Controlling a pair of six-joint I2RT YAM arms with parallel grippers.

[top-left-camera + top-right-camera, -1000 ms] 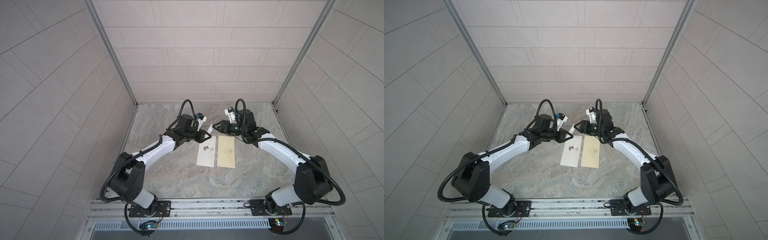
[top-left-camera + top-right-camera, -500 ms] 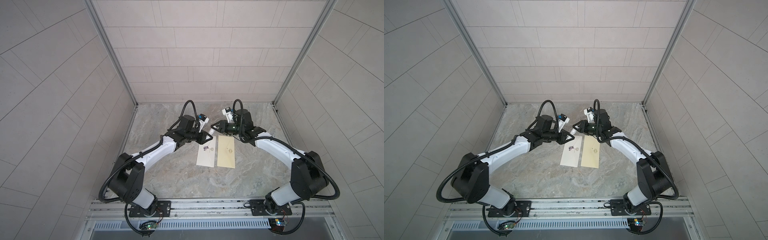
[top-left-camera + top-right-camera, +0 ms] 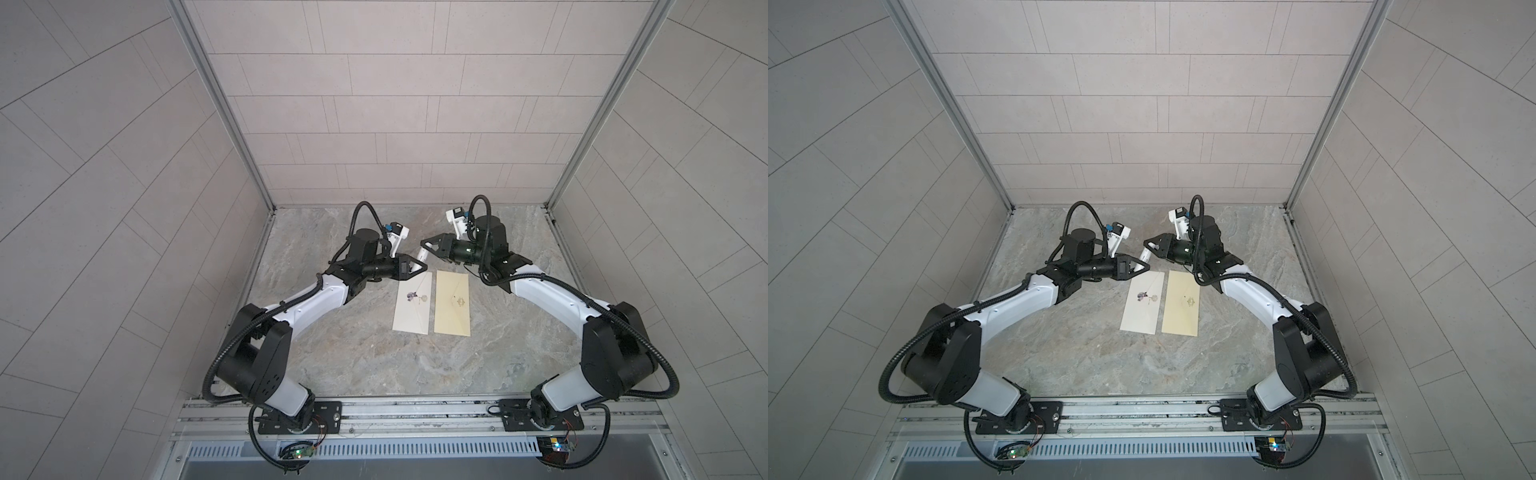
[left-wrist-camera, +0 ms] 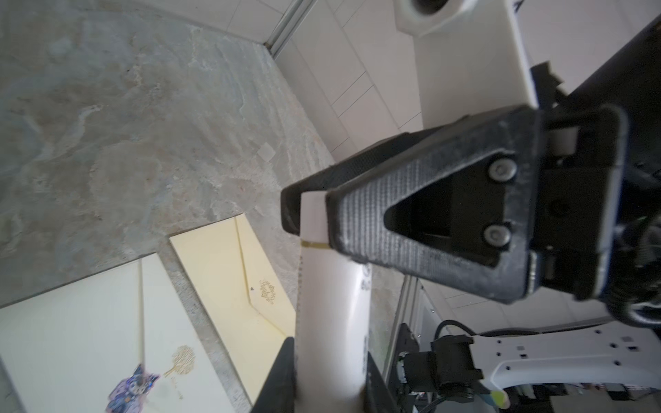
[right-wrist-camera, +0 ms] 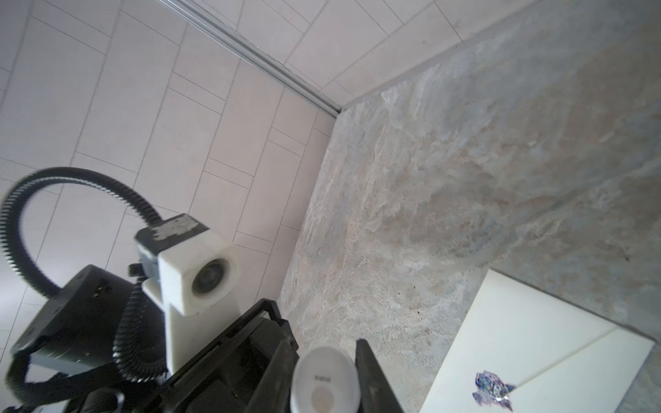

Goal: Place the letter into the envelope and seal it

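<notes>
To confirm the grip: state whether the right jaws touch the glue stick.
Touching. The left wrist view shows the right gripper with its jaws pressed against both sides of the glue stick tip, with no gap.

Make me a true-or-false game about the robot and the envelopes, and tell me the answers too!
1. The white envelope and the cream envelope lie side by side on the table. True.
2. The sticker is on the cream envelope. False: it is on the white envelope.
3. The left gripper and the right gripper both hold the white tube. True.
4. A gripper has lifted one envelope. False: both lie on the table.
</notes>
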